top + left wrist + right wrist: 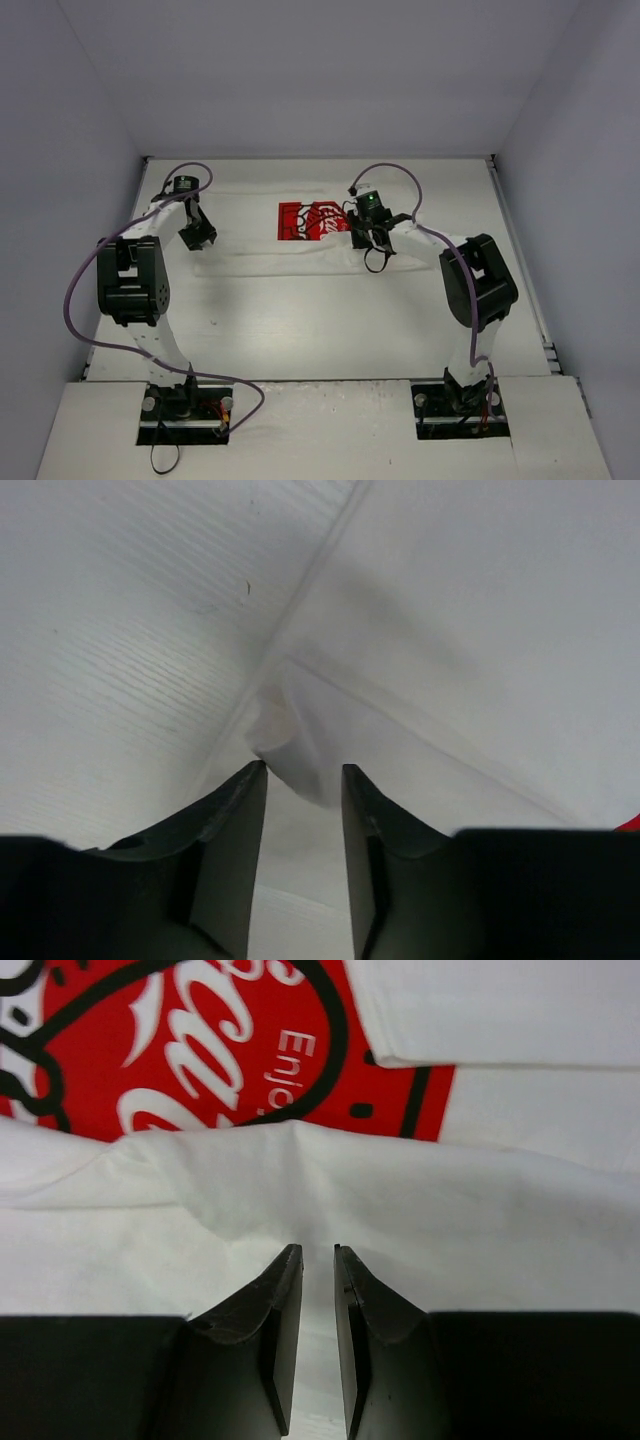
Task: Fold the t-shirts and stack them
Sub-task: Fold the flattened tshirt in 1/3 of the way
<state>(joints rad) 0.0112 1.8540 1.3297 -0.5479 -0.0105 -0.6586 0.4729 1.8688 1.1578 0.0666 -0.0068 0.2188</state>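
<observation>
The white t-shirt [250, 225] lies across the far half of the table, folded into a long band, its red graphic [305, 220] facing up. My left gripper [197, 238] hangs over the band's left end. In the left wrist view its jaws [305, 767] stand apart, with a loose corner of white cloth [295, 745] poking between the tips. My right gripper [374, 245] sits just right of the graphic. In the right wrist view its jaws [318, 1248] are nearly together on a raised ridge of the shirt [450, 1210], below the red print [200, 1050].
The white table [300, 320] is boxed in by grey walls on the left, back and right. Purple cables [80, 270] loop off both arms. The arm bases are bolted at the near edge.
</observation>
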